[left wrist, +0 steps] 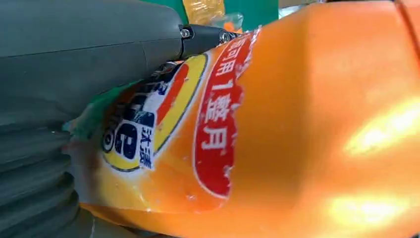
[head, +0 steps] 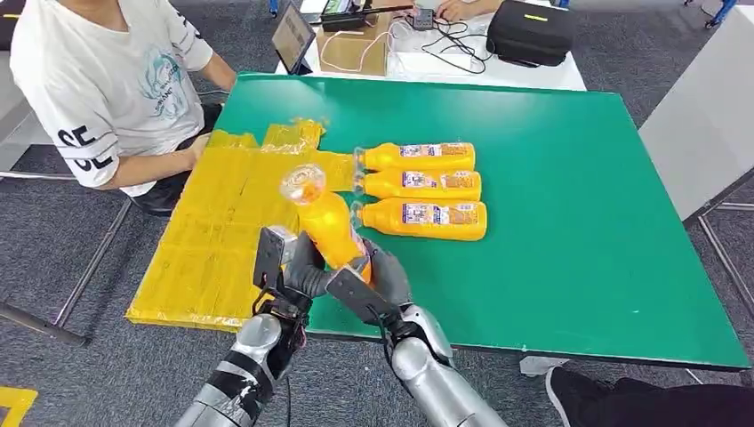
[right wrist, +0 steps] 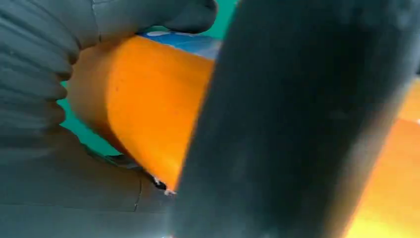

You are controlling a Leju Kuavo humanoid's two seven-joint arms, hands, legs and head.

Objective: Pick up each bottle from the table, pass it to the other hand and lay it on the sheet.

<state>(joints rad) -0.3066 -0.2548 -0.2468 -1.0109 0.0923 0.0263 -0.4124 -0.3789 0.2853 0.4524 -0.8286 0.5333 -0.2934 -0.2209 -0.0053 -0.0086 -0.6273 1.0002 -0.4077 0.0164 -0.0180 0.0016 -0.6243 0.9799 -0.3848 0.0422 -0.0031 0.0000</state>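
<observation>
both hands on one bottle

green bench (head: 569, 267) carries a yellow sheet (head: 213, 240) and three lying bottles (head: 425, 187). above its near edge, left hand (head: 298, 271) and right hand (head: 378, 280) both seem to clasp an orange bottle (head: 324, 227).

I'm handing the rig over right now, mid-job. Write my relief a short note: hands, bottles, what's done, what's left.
Hands: left hand and right hand both grip one orange plastic bottle, raised near the green table's front edge, clear cap up. Mid-handover.
Bottles: three more orange bottles lie side by side on the green top, beside the yellow plastic sheet.
Done: no bottle lies on the sheet.
Left: finish this pass, lay it on the sheet, then the other three.
</observation>
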